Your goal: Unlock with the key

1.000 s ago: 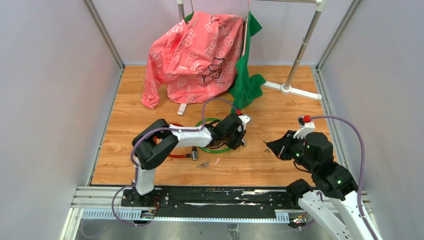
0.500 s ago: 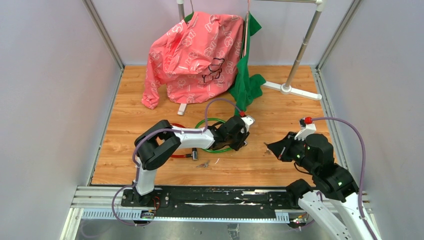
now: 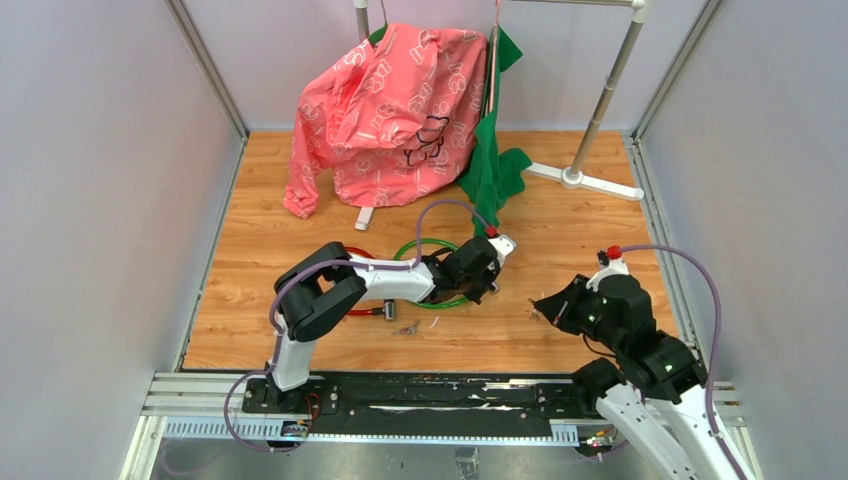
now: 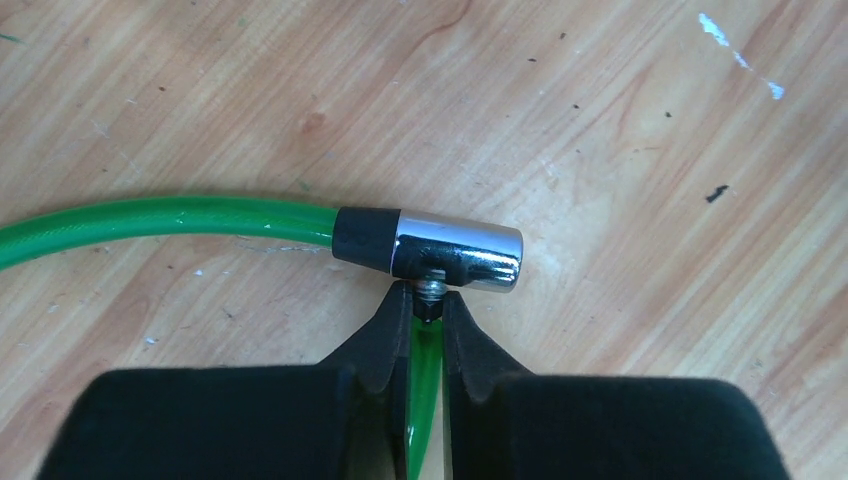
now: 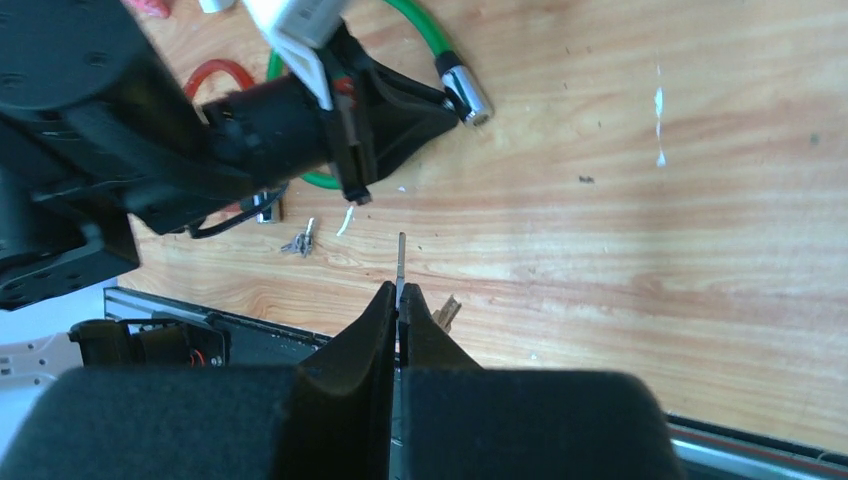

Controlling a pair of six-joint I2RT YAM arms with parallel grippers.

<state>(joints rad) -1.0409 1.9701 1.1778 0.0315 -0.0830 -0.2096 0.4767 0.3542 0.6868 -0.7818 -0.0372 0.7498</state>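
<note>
Right gripper (image 5: 398, 300) is pinching the key (image 5: 400, 255) flat between pressed-together fingers, with the blade sticking out ahead edge-on and pointing left across the table (image 3: 560, 220). Lock barrel (image 4: 458, 255), the chrome end of the green cable (image 4: 170, 218), is lying on the wood left and slightly far of the key tip, apart from it with bare wood between. Left gripper (image 4: 428, 305) is sitting right at the barrel, its fingers nearly closed on the other run of green cable where a small metal pin is entering the barrel's side, so that arm is doing the bracing and is the nearer one. Barrel's long axis is running crosswise to the left fingers, and its free end is facing roughly right, toward the key arm. Keyhole isn't showing in any view; I'm guessing it's on that end face. In the right wrist view the barrel is sitting diagonal to the blade, so the next move is probably needing a yaw correction plus a short reach left before the blade and bore are lining up. Further out, a red cable (image 5: 222, 75) and some loose keys (image 5: 298, 243) are lying left of the lock. Pink garment (image 3: 390, 100) and green cloth (image 3: 495, 165) are hanging at the far end.
</note>
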